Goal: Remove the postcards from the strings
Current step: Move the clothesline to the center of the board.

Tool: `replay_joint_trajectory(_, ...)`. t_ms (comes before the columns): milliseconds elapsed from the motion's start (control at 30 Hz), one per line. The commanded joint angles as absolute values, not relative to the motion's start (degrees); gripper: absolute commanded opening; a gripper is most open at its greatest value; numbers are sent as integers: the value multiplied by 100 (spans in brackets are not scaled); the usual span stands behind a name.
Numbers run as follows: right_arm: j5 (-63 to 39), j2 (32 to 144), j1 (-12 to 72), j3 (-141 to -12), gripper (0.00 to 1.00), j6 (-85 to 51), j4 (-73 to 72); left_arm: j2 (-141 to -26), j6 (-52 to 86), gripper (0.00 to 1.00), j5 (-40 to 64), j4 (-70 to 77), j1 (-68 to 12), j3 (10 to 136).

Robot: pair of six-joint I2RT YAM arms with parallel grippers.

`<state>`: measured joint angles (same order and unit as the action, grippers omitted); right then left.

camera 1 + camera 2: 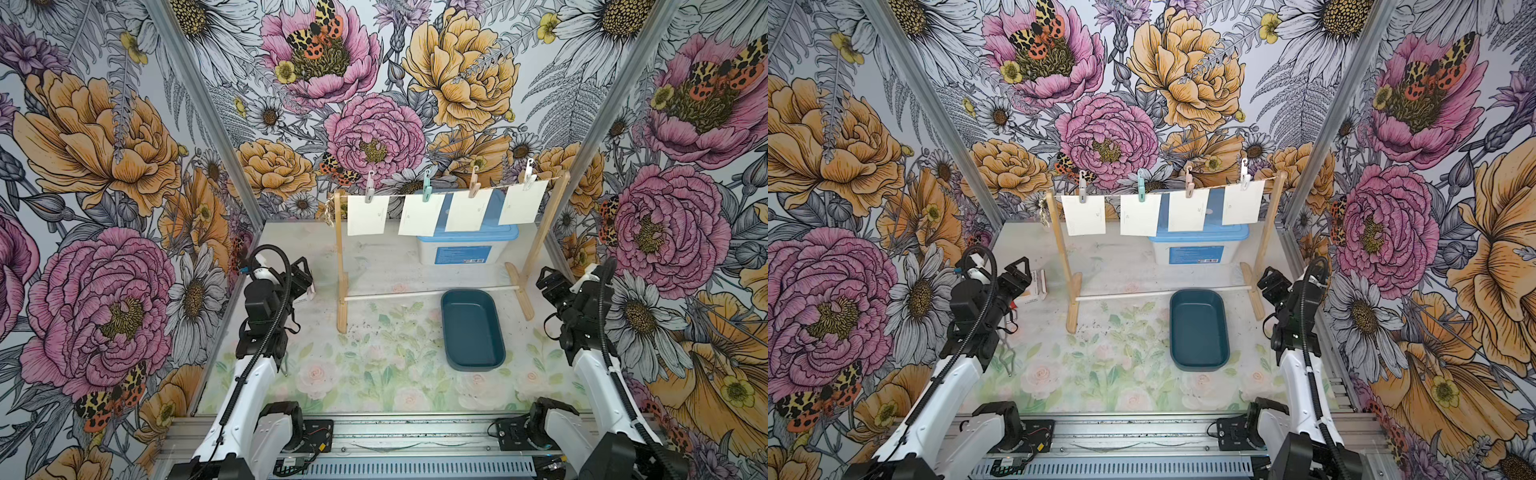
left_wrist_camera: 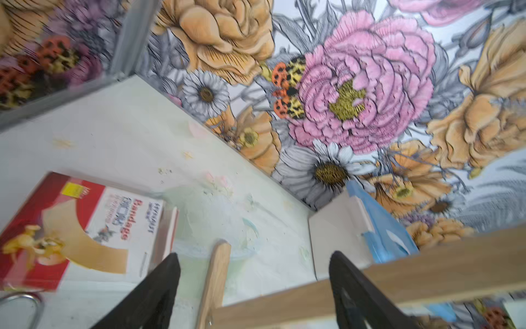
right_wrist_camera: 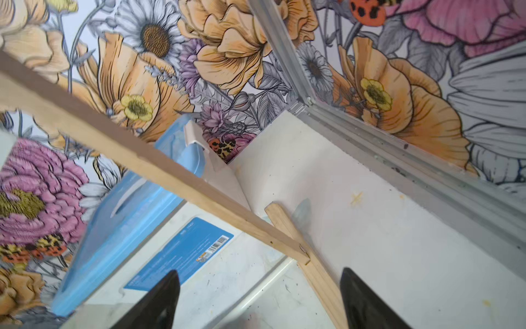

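Several white postcards hang in a row from the beige string, each held by a pastel clothespin. The string runs between two wooden posts at the back of the table. My left gripper hovers well above the table, to the left of the left post, open and holding nothing. My right gripper is held well above the table, to the right of the right post, also open and holding nothing. Both are away from the cards and touch none of them.
A white box with a blue lid stands behind the rack. A dark teal tray lies in front of it. A thin white rod joins the rack's feet. A red bandage box lies below my left gripper.
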<state>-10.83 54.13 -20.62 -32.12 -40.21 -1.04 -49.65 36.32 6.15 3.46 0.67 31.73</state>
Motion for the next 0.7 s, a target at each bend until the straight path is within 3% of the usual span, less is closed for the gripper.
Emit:
replay_joint_trajectory(0,-1992,5734,-2418,-3661,79,-4515,145,-4774,3569,72,1030,-411,-635,3427)
replay_joint_trajectory(200,-2323,6498,-2663,-4301,75,-4608,185,-4750,3204,61,155,-883,-2514,3679)
replay_joint_trajectory(333,-2678,7157,-2784,-4815,72,-4756,176,-4921,2992,61,-421,-853,-3549,3775)
replay_joint_trajectory(667,-3522,8811,-2778,-6076,71,-5194,72,-6281,2731,67,-95,-103,-4556,4269)
